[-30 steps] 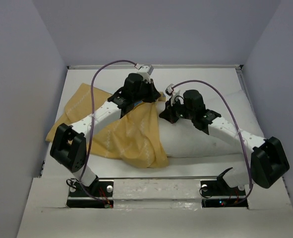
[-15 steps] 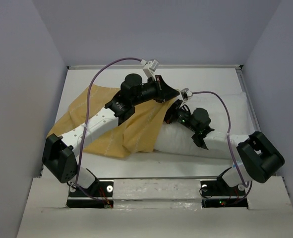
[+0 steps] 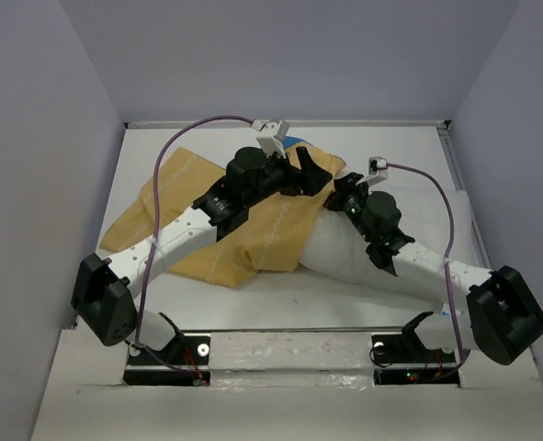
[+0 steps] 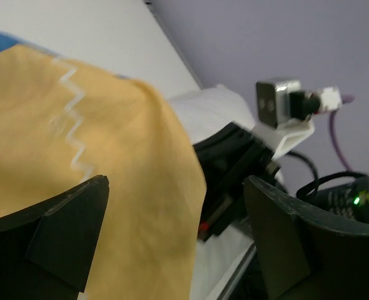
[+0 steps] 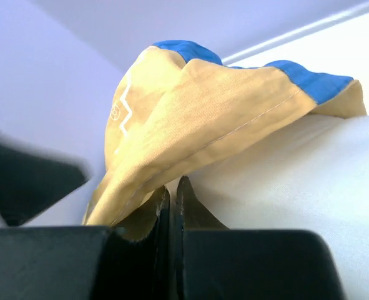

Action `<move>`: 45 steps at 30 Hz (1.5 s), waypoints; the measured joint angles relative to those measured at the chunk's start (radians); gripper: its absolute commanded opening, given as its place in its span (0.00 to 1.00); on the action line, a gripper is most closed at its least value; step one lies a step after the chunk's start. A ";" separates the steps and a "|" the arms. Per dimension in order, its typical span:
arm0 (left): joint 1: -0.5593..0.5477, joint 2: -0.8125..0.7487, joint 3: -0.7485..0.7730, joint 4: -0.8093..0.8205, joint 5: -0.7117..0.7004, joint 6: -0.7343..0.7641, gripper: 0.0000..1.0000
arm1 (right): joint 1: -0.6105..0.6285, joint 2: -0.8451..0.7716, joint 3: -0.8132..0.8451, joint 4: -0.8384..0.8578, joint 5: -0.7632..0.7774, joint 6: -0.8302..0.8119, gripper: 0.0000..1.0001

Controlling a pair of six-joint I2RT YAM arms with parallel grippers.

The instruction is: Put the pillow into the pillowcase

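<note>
The mustard-yellow pillowcase point(image 3: 243, 230) lies across the left and middle of the table, and its right end is drawn over the left end of the white pillow point(image 3: 349, 255). My left gripper point(image 3: 317, 171) hovers over that end, open, its fingers point(image 4: 72, 231) wide apart above the yellow cloth point(image 4: 78, 162) and gripping nothing. My right gripper point(image 3: 338, 197) is shut, with its tips point(image 5: 172, 187) at the line where the pillowcase hem point(image 5: 203, 106) meets the pillow point(image 5: 296, 181). Cloth appears to be pinched between them. Blue lining shows along the raised hem.
White walls enclose the table on the left, back and right. The right arm's wrist camera point(image 4: 284, 106) and cable sit close beside my left gripper. A bare strip of table point(image 3: 280, 299) runs along the front, ahead of the arm bases.
My left gripper has opened and let go of the pillowcase. Both grippers have moved up and to the right, and the pillowcase now covers more of the pillow's left end.
</note>
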 measured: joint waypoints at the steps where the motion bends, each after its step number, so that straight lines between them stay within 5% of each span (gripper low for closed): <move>1: 0.000 -0.031 -0.037 -0.012 -0.053 0.023 0.99 | -0.018 0.006 0.016 -0.035 0.009 0.007 0.00; 5: -0.013 -0.200 -0.199 -0.058 -0.219 0.071 0.89 | -0.085 0.061 0.116 -0.219 0.057 0.006 0.00; 8: -0.058 -0.378 -0.340 -0.082 -0.333 0.083 0.69 | -0.115 0.102 0.200 -0.337 0.087 -0.016 0.21; 10: -0.095 -0.481 -0.432 -0.083 -0.384 0.071 0.68 | -0.127 0.129 0.276 -0.436 0.098 -0.047 0.51; 14: -0.183 -0.556 -0.609 -0.060 -0.431 0.011 0.79 | -0.137 0.174 0.476 -0.622 0.097 -0.155 0.64; 20: -0.222 -0.447 -0.787 -0.001 -0.423 -0.055 0.87 | -0.137 0.129 0.606 -0.816 0.040 -0.284 0.69; 25: -0.220 -0.274 -0.771 0.089 -0.415 -0.047 0.87 | -0.130 0.017 0.559 -0.984 -0.036 -0.364 0.67; 29: -0.194 -0.169 -0.737 0.177 -0.406 -0.035 0.86 | -0.065 -0.069 0.493 -1.086 -0.060 -0.402 0.79; 32: -0.163 -0.105 -0.710 0.233 -0.393 -0.033 0.73 | 0.019 -0.085 0.463 -1.143 -0.060 -0.425 0.91; 35: -0.146 -0.051 -0.695 0.288 -0.392 -0.032 0.29 | 0.082 -0.063 0.441 -1.192 -0.021 -0.450 0.97; 36: -0.145 -0.046 -0.695 0.292 -0.391 -0.021 0.29 | 0.110 -0.041 0.438 -1.209 -0.003 -0.460 0.97; 37: -0.141 -0.042 -0.695 0.298 -0.392 -0.022 0.09 | 0.121 -0.028 0.437 -1.213 0.011 -0.466 0.96; 39: -0.134 -0.044 -0.695 0.311 -0.389 -0.018 0.00 | 0.142 0.015 0.437 -1.218 0.054 -0.484 0.73; 40: -0.132 -0.049 -0.695 0.312 -0.388 -0.014 0.00 | 0.145 0.037 0.438 -1.215 0.081 -0.489 0.40; 42: -0.115 -0.093 -0.697 0.295 -0.380 -0.008 0.00 | 0.146 0.091 0.441 -1.206 0.143 -0.497 0.01; 45: -0.073 -0.214 -0.697 0.239 -0.356 0.005 0.00 | 0.145 0.158 0.446 -1.186 0.207 -0.480 0.00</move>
